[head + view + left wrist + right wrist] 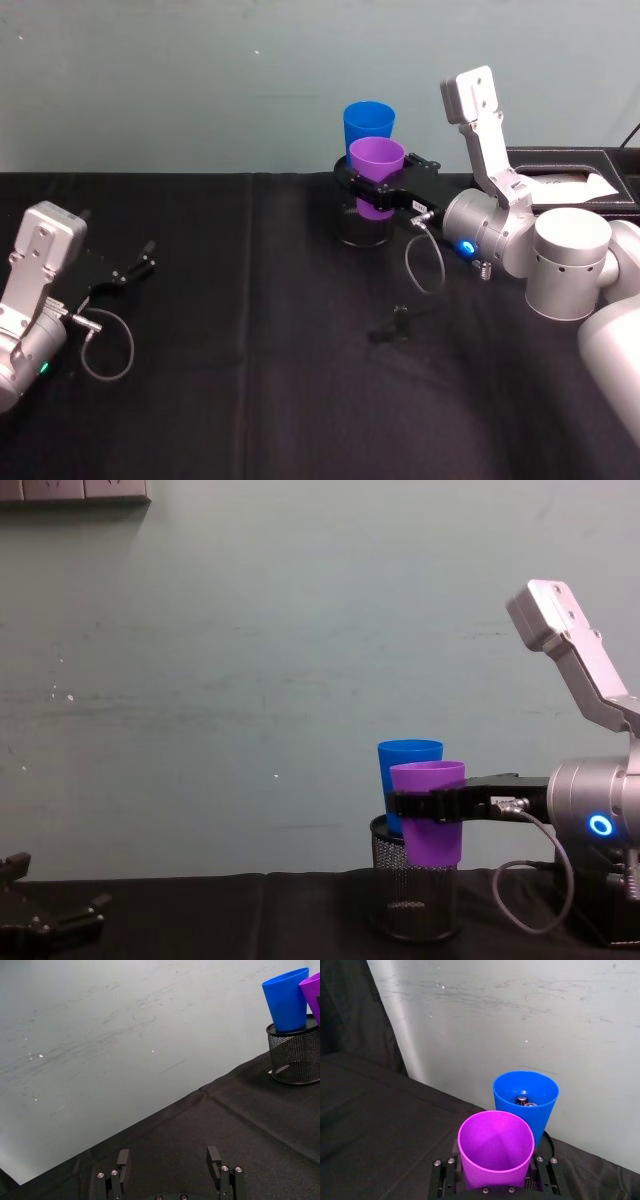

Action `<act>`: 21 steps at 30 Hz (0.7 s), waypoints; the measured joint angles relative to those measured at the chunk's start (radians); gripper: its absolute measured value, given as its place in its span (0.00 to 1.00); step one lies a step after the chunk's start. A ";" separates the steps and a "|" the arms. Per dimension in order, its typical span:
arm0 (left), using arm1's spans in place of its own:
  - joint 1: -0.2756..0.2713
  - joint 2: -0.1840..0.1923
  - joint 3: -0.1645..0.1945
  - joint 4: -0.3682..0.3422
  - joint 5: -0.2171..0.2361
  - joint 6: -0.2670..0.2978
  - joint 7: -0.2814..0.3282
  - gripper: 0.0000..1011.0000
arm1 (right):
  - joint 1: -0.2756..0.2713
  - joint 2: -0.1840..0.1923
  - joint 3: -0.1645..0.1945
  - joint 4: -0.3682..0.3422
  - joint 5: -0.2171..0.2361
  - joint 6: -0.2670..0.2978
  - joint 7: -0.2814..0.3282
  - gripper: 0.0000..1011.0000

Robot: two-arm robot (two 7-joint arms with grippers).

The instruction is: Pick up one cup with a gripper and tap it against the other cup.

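Observation:
The purple cup (377, 160) hangs in the air, with my right gripper (378, 192) shut around its middle. Right behind it the blue cup (369, 124) stands upright on a black wire-mesh holder (364, 232). From the side, the purple cup (430, 815) overlaps the blue cup (408, 762) above the holder (411, 905); I cannot tell whether they touch. In the right wrist view the purple cup (495, 1142) sits just before the blue cup (526, 1097), which holds small dark objects. My left gripper (135, 268) rests open at the far left of the table.
A black tray (560, 165) with white paper lies at the back right, behind my right arm. A small black object (398, 322) lies on the black cloth in front of the holder. The wall rises close behind the cups.

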 joint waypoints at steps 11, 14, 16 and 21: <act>0.000 0.000 0.000 0.000 0.000 0.000 0.000 0.99 | 0.000 0.000 0.000 0.000 0.000 0.000 0.000 0.71; 0.000 0.000 0.000 0.000 0.000 0.000 0.000 0.99 | 0.000 0.000 0.000 0.000 0.000 0.000 0.000 0.71; 0.000 0.000 0.000 0.000 0.000 0.000 0.000 0.99 | 0.000 0.000 0.000 0.000 0.000 0.000 0.000 0.71; 0.000 0.000 0.000 0.000 0.000 0.000 0.000 0.99 | 0.000 0.000 0.000 0.000 0.000 0.000 0.000 0.71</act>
